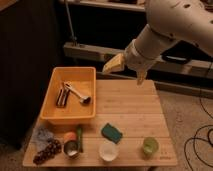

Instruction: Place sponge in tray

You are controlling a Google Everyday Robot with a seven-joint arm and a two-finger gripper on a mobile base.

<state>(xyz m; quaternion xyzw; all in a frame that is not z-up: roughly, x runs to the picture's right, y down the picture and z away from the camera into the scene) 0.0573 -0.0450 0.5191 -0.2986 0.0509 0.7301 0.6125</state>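
Hovering the gripper (128,72) above the far right of the table (131,106), jaws apart and empty, likely needing to drop onto the near sponge (112,133) before carrying it to the tray (68,116).

Pretty dim, warm-toned shot, soft all over. The table (131,111) is the brightest patch, the end effector (124,74) above its far edge catches light, and it's murky behind.
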